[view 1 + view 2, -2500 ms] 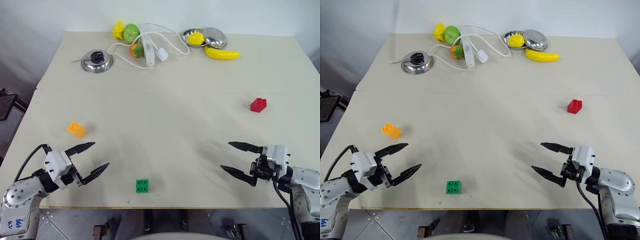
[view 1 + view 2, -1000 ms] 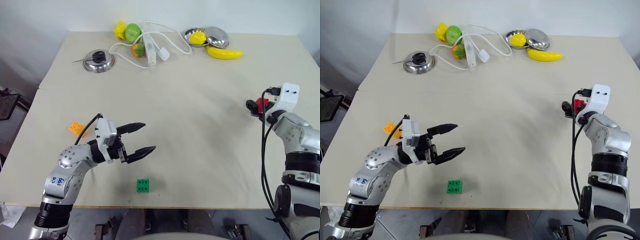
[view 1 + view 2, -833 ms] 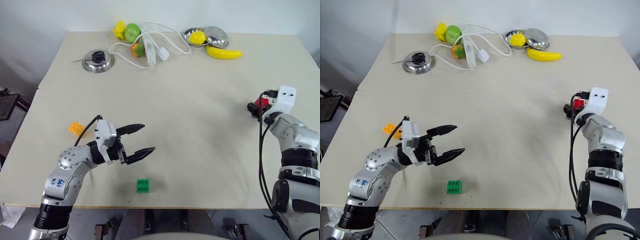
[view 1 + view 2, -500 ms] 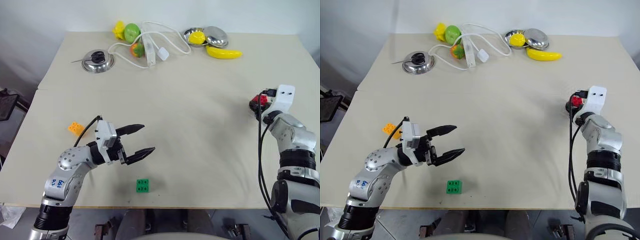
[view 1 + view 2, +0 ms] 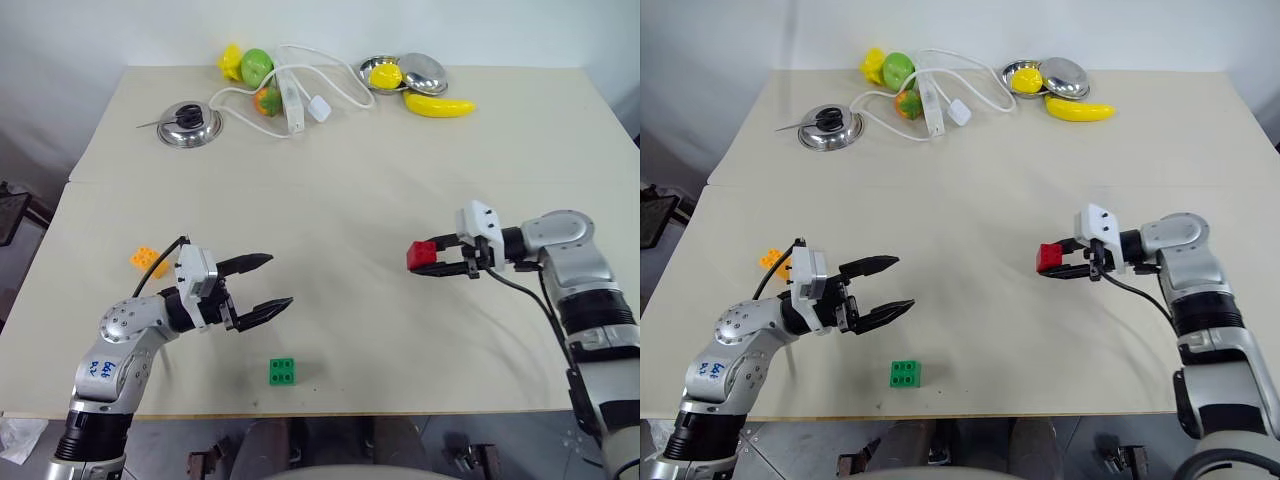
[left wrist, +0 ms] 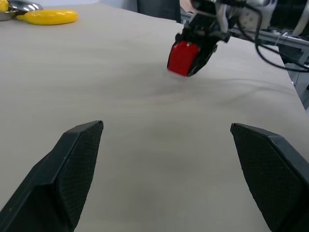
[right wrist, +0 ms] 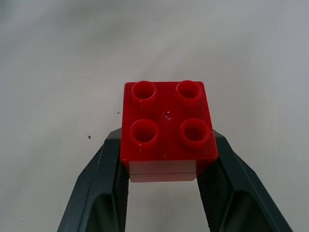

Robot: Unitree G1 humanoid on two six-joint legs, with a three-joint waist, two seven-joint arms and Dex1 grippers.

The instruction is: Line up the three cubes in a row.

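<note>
My right gripper (image 5: 432,258) is shut on the red cube (image 5: 421,255), right of the table's middle; its fingers (image 7: 110,166) clamp the cube's two sides. I cannot tell whether the red cube (image 7: 167,123) touches the table. The green cube (image 5: 282,371) lies near the front edge. The orange-yellow cube (image 5: 147,260) lies at the left. My left gripper (image 5: 280,280) stands open between them, holding nothing and pointing toward the red cube (image 6: 183,57).
Along the table's far edge lie a steel lid (image 5: 188,123), toy fruit with a white cable and plug (image 5: 300,95), two steel bowls (image 5: 425,70) and a yellow banana (image 5: 440,105).
My right gripper has shut on the red cube and carried it from the right edge toward the middle of the table. The left gripper stays open and has moved toward the middle of the table.
</note>
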